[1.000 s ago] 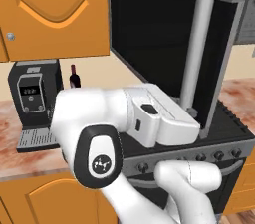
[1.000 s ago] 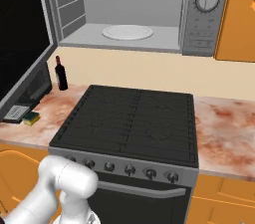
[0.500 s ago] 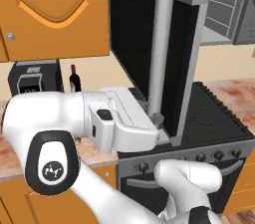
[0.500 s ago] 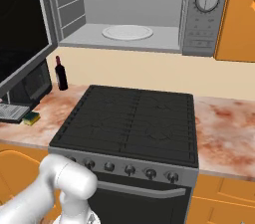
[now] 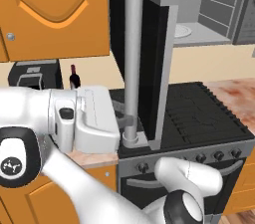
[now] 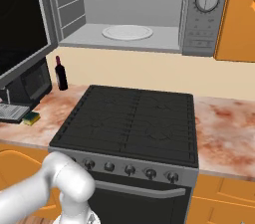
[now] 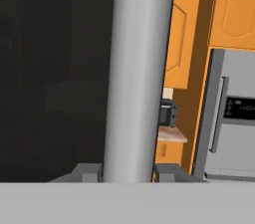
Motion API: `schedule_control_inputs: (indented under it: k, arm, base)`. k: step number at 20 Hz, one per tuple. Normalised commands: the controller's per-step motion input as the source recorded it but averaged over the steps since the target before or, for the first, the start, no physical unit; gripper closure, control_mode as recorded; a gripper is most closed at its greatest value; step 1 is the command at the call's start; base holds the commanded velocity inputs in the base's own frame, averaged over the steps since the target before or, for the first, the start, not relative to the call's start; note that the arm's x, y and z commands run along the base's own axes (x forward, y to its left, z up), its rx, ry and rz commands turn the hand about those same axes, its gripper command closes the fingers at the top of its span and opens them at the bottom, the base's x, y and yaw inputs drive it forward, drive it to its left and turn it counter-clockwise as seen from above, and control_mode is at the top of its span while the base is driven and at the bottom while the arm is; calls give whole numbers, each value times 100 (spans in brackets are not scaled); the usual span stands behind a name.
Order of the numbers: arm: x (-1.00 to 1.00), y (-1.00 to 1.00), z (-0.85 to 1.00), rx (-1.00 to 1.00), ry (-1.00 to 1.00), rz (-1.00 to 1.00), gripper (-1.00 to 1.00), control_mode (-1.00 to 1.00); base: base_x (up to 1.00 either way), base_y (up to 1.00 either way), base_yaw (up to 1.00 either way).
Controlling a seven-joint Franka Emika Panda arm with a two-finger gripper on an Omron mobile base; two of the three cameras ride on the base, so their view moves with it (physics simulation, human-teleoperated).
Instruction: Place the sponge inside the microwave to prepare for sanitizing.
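Observation:
The microwave (image 6: 127, 19) hangs above the stove with its black glass door (image 5: 149, 63) swung wide open; the light grey inside and the white turntable (image 6: 127, 32) show. My gripper (image 5: 124, 127) is at the lower end of the door's grey bar handle (image 5: 133, 58). In the hand view the handle (image 7: 137, 68) runs up between my two fingertips (image 7: 87, 172), which press against its sides. The gripper (image 7: 127, 173) is shut on it. The sponge (image 6: 31, 117), yellow with a green top, lies on the counter at the far left, in front of the coffee machine.
A black coffee machine (image 6: 25, 88) and a dark wine bottle (image 6: 60, 73) stand on the counter left of the black stove (image 6: 134, 123). Orange cabinets hang above. The open door (image 6: 22, 24) overhangs the sponge's corner. A grey fridge (image 7: 231, 118) shows in the hand view.
The microwave door has swung further open, its handle moving left in the left base view, and my hand has gone with it. The sponge has not moved.

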Motion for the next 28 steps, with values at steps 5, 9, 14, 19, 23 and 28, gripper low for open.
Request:
schedule_control_inputs:
  k: [5,9,14,19,23,28]
  arm:
    - [0,28,0,0,0,-4,100,-100]
    - [0,26,-3,0,0,-2,100,-100]
    - [0,7,-1,0,0,0,-100,-100]
    - [0,4,0,0,0,0,-100,-100]
    - [0,19,0,0,0,0,-100,-100]
    - [-3,26,-7,0,4,6,-100,-100]
  base:
    - [0,0,0]
    - [0,0,0]
    - [0,0,0]
    - [0,0,0]
    - [0,0,0]
    - [0,0,0]
